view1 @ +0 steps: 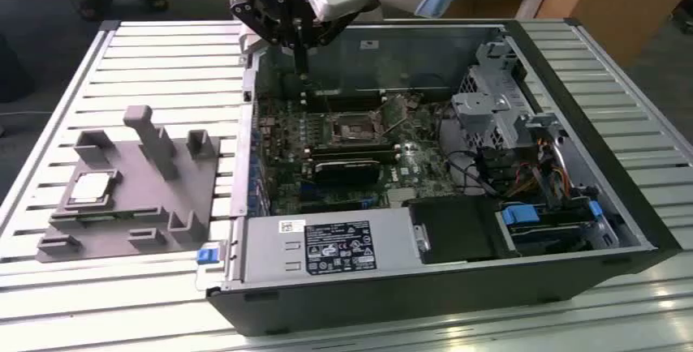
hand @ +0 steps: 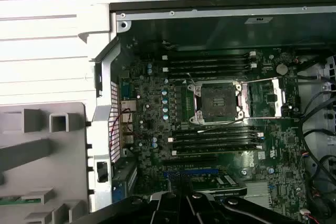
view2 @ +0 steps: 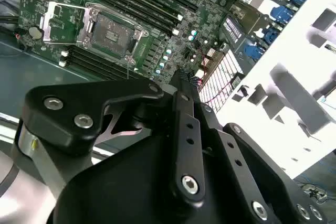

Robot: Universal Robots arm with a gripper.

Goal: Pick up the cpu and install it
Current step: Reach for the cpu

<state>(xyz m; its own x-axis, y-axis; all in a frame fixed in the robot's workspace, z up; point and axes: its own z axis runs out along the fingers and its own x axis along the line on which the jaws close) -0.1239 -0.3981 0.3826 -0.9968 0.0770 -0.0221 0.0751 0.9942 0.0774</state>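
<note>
Glare washes out the slatted table [hand: 52, 66] while the computer case interior [hand: 210, 35] lies dim.

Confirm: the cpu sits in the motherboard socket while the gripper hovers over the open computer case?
No. The exterior view shows the cpu lying on the grey fixture beside the case, the socket empty. The gripper does hover over the case.

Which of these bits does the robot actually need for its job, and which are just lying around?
Job: flat silver-grey square cpu on grey holder; open metal-framed motherboard socket; black pincer.
Just there: grey labelled power supply box; blue-tabbed drive bay.
</note>
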